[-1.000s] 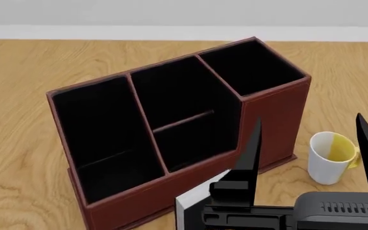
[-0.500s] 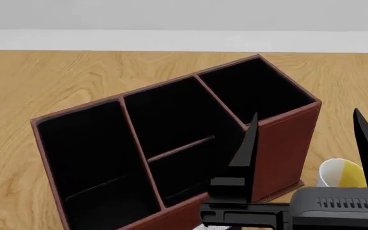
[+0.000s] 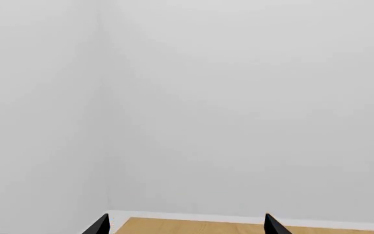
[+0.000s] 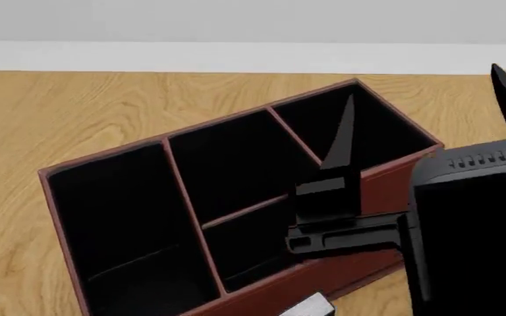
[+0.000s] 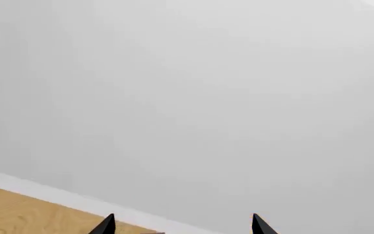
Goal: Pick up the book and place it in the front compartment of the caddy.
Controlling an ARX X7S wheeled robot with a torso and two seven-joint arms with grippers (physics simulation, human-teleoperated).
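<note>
The red-brown caddy [image 4: 371, 181] with black lining stands slantwise on the wooden table [image 4: 68, 99]. Thin walls split it into several compartments. Only a small white-grey corner of the book [image 4: 308, 307] shows, on the table at the bottom edge of the head view, just in front of the caddy. My right gripper [image 4: 421, 82] is open and empty, raised over the caddy's right end; its black fingers [image 4: 339, 141] point away from me. In the right wrist view, the right gripper [image 5: 182, 226] faces a blank wall. My left gripper [image 3: 185, 226] is open and empty, seen only in its wrist view.
My right arm's dark body [image 4: 473, 230] covers the table at the right of the head view. A white strip and grey wall lie beyond the table's far edge [image 4: 235, 71]. The wrist views show only wall and a strip of table [image 3: 200, 226].
My right gripper has risen and moved away from me, from low in front of the caddy to over its right end. The arm now hides the mug. The head view has shifted, showing less of the book.
</note>
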